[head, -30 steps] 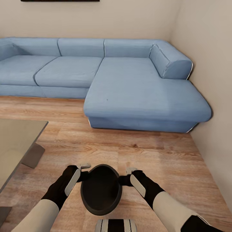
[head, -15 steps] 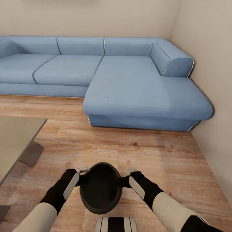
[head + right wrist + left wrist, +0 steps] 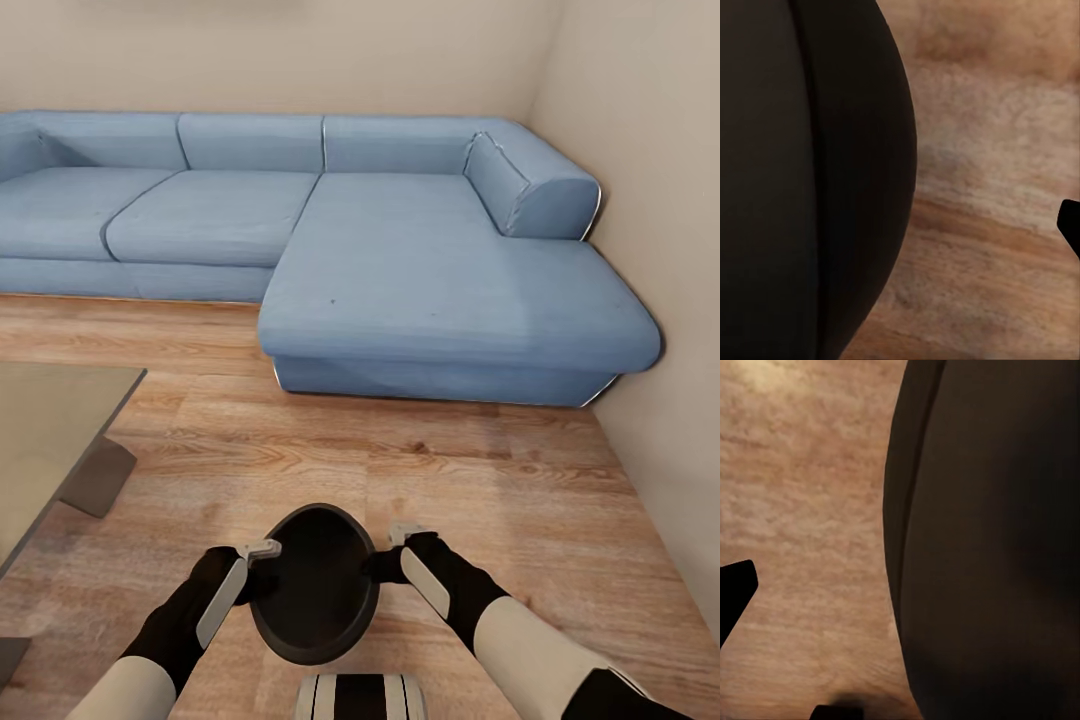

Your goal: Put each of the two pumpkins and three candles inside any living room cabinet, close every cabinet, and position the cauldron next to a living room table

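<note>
The cauldron (image 3: 315, 585) is a dark, round, empty pot low in the head view, over the wood floor between my two arms. My left gripper (image 3: 264, 551) lies against its left side and my right gripper (image 3: 400, 536) against its right side. Both stand open, pressing the pot from outside rather than clamping its rim. The left wrist view has the cauldron's dark wall (image 3: 990, 547) close up, with one black fingertip (image 3: 733, 589) far off to the side. In the right wrist view the wall (image 3: 810, 172) bulges near, and a fingertip (image 3: 1071, 223) sits at the edge. I cannot tell whether the pot touches the floor.
A grey low table (image 3: 50, 430) with a slab leg (image 3: 98, 480) stands at the left. A blue corner sofa (image 3: 400, 260) runs across the back, its chaise reaching toward me. A beige wall (image 3: 660, 300) closes the right side. Wood floor (image 3: 450, 470) lies between the sofa and me.
The view tilted slightly a second ago, then held still. My left gripper has slid back toward me along the cauldron's side. The cauldron and right gripper have barely moved.
</note>
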Robot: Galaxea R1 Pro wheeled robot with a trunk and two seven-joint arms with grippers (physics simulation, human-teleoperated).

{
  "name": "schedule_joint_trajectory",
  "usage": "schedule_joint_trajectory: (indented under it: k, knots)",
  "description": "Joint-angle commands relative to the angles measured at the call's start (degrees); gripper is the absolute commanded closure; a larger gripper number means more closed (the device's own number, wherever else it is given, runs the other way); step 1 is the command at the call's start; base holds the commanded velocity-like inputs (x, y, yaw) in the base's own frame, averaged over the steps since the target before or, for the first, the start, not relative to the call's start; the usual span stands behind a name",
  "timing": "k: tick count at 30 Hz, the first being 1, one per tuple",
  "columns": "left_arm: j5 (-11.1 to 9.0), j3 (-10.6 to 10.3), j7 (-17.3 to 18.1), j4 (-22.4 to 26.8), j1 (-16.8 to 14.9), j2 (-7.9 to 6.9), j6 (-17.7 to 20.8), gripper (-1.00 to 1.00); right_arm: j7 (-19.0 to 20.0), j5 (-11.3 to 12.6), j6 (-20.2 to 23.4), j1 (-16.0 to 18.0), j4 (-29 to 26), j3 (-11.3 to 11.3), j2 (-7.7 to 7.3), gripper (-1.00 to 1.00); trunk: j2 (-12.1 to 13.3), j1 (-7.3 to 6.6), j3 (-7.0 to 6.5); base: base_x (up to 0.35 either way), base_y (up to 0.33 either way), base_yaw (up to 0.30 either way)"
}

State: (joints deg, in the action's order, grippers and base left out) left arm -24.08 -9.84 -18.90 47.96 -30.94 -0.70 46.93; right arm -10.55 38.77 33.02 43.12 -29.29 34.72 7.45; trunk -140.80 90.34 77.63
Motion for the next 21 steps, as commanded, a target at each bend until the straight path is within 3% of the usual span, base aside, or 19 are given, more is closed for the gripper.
schedule_joint_trajectory:
  k: [1, 12, 13, 21]
  knots:
    - [0.0, 0.0, 0.0, 0.0, 0.0, 0.0, 0.0, -1.0, 0.0, 0.0, 0.0, 0.0, 0.0, 0.0, 0.01, -1.0, 0.0, 0.0, 0.0, 0.0, 0.0, 0.0]
    - [0.0, 0.0, 0.0, -0.2, 0.0, 0.0, 0.0, -1.0, 0.3, -0.5, -2.7, 0.0, 2.6, 0.1, 0.36, -1.0, 0.0, 0.0, 0.0, 0.0, 0.0, 0.0]
    - [0.0, 0.0, 0.0, -0.2, 0.0, 0.0, 0.0, -1.0, 0.3, -3.5, -3.7, 0.0, 3.1, 0.2, 0.36, -1.0, 0.0, 0.0, 0.0, 0.0, 0.0, 0.0]
    - [0.0, 0.0, 0.0, 0.0, 0.0, 0.02, 0.0, -1.0, 0.4, -3.8, -3.9, 0.0, 3.2, 0.4, 0.38, -1.0, 0.0, 0.0, 0.0, 0.0, 0.0, 0.0]
